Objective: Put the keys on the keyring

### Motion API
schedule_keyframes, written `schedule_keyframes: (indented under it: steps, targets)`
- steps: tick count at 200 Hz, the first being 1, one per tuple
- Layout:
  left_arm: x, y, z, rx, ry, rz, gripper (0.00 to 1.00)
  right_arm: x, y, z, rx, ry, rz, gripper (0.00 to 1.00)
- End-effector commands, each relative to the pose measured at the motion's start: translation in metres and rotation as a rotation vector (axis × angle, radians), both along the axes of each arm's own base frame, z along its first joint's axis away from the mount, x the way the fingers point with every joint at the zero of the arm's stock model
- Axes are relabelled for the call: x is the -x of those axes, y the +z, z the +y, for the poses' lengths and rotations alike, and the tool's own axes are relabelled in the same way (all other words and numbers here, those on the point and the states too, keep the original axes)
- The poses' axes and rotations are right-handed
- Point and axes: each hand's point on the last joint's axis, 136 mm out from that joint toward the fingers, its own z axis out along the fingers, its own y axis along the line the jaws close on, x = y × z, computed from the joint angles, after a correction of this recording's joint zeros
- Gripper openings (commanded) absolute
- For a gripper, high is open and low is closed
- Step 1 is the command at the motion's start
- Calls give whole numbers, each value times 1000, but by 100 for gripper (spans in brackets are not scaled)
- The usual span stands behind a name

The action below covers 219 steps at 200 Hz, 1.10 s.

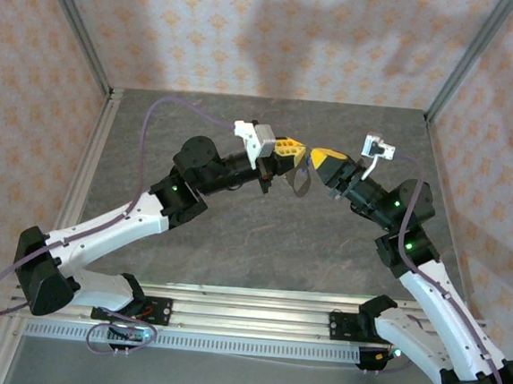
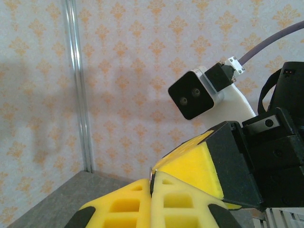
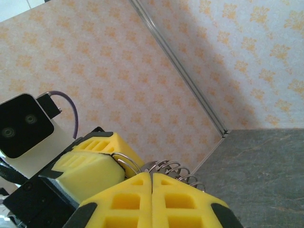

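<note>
Both grippers meet tip to tip in mid-air over the middle of the table. My left gripper (image 1: 296,152) (image 2: 153,183) is shut, with a thin silver metal edge (image 2: 153,175) pinched between its yellow pads. In the right wrist view that metal is the keyring (image 3: 176,169), several silvery wire loops running from the left gripper's jaws to just past my right gripper (image 3: 152,178). The right gripper (image 1: 313,157) is shut; I cannot tell whether it pinches the loops. A dark rounded shape (image 1: 301,181) hangs below the two tips. The blue keys show between the two gripper tips.
The grey table top (image 1: 235,235) lies below the raised arms. Patterned walls and aluminium corner posts (image 1: 78,28) close in the back and sides. A rail (image 1: 245,321) runs along the near edge, with both arm bases on it.
</note>
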Motion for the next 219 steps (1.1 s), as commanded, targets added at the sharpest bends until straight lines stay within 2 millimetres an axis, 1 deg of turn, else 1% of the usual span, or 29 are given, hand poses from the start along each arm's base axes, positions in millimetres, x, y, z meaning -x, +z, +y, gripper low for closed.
schedule_keyframes:
  steps: [1,22,44,80,84,93,101,109,114,155,173,194,219]
  targets:
    - [13,30,7,77,-11,-78,0,3,-7,4,11,50,22,0]
    - [12,29,6,76,-12,-76,0,7,-9,13,26,122,35,0]
    - [11,28,6,83,-7,-70,0,8,-13,17,39,147,48,0]
    - [6,26,7,94,15,-61,0,3,-18,8,53,86,56,0]
    - [6,26,8,96,18,-59,0,2,-18,7,53,76,60,4]
    - [4,24,8,99,28,-56,0,0,-18,2,50,54,65,17]
    - [2,24,9,106,36,-53,0,-1,-18,-2,49,36,67,26]
    - [2,24,10,113,40,-55,0,-2,-16,-6,45,15,67,33]
    - [2,24,10,118,41,-56,0,-2,-15,-9,42,4,65,35]
    - [-1,22,14,148,47,-47,0,2,2,-25,26,-62,35,37]
    - [-5,22,19,173,48,-32,0,0,10,-30,12,-97,27,38]
    - [-15,20,27,213,38,12,0,-6,18,-37,-20,-151,28,38]
    - [-30,15,37,271,22,83,0,-20,18,-43,-44,-211,52,38]
